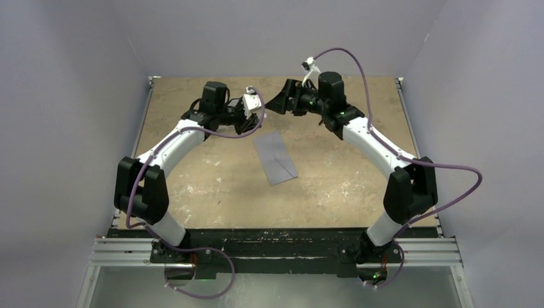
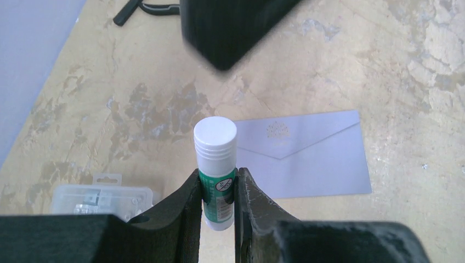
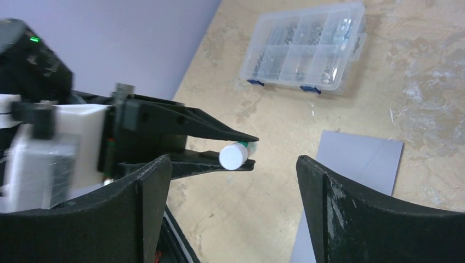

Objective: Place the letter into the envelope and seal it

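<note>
The grey-lavender envelope (image 1: pixel 276 158) lies flat mid-table with its pointed flap folded down; it also shows in the left wrist view (image 2: pixel 307 159) and the right wrist view (image 3: pixel 356 164). The letter is not in view. My left gripper (image 2: pixel 217 174) is shut on a green glue stick with a white cap (image 2: pixel 216 159) and holds it above the table behind the envelope. My right gripper (image 3: pixel 234 160) is wide open and empty, facing the stick's cap (image 3: pixel 232 155) a short way off. In the top view the two grippers, left (image 1: pixel 258 114) and right (image 1: pixel 277 104), nearly meet.
A clear plastic compartment box (image 3: pixel 307 46) sits on the table behind and left of the envelope, also seen under my left gripper (image 2: pixel 98 200). A black object (image 2: pixel 148 6) lies on the table at the top of the left wrist view. Lavender walls enclose the table.
</note>
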Available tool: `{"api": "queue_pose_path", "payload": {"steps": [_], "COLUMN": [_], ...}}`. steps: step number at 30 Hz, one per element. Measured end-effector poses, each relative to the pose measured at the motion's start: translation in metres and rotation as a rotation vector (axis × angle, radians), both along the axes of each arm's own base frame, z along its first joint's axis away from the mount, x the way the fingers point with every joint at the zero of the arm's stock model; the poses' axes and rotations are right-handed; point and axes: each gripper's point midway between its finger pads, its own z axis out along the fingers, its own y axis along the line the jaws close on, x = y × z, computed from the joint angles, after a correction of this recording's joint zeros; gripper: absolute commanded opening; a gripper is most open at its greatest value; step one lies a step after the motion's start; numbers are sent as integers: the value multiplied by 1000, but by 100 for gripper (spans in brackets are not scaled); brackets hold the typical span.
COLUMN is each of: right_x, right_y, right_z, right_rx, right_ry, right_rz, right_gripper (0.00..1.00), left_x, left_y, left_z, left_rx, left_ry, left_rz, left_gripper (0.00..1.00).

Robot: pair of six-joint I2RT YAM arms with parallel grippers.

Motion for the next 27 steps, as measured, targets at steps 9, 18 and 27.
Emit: {"api": "queue_pose_path", "payload": {"steps": [9,18,27], "right_x": [-20,-39,-51], "right_y": [-33,-103,-112], "right_z": [18,-80,-41], "right_rx": [34,-51,-10], "right_ry": [-46,167,68], "right_rz": [-68,-209,-222], "right_gripper": [85,84,84], "left_x": [10,31,44], "left_y": [24,61,57], "left_z": [-22,-75,-147], "left_rx": [148,355,496], "left_ry": [27,97,190], "left_rz": [100,284,438], "left_gripper": [0,2,2]}}
